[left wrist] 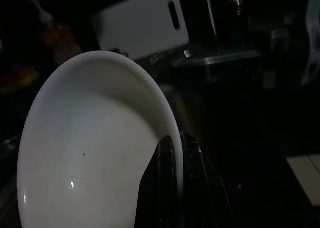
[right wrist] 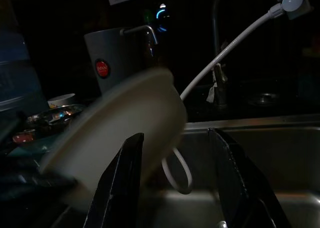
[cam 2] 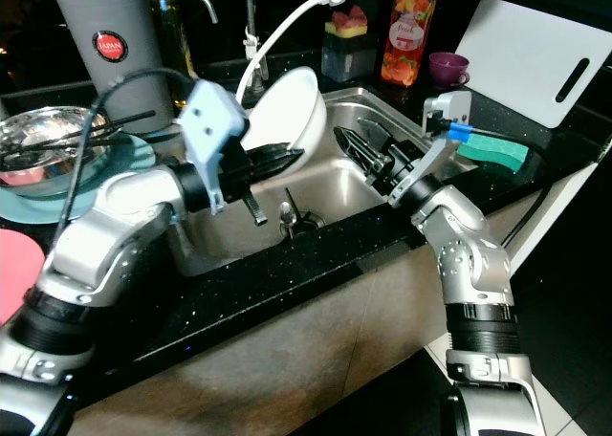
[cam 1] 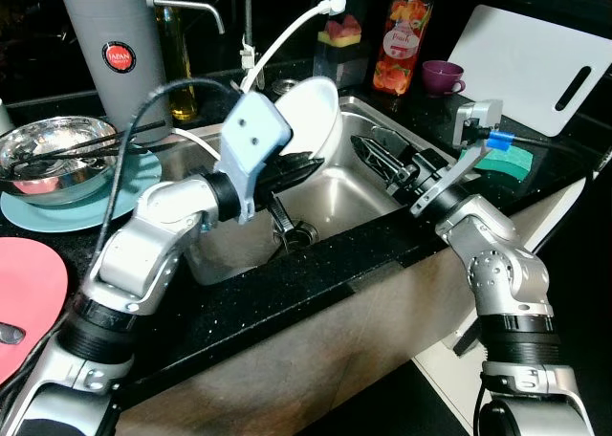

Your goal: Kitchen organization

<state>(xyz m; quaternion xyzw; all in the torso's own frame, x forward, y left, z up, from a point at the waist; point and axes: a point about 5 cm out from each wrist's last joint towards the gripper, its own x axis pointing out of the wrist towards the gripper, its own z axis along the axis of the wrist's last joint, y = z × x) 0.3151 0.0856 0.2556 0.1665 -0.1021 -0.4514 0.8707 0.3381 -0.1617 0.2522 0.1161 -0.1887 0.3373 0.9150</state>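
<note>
Left gripper (cam 1: 304, 168), fingers clamped on the rim of a tilted white bowl (cam 1: 308, 119) held above the steel sink (cam 1: 359, 183); right gripper (cam 1: 368, 155), fingers apart, over the sink's right side.

I'm in a home kitchen: a steel sink (cam 1: 359, 183) at mid-frame set in a black speckled countertop (cam 1: 316, 273), a tap hose (cam 1: 287, 34) above, dish soap (cam 1: 402, 44) and a white cutting board (cam 1: 535, 63) at upper right.
</note>
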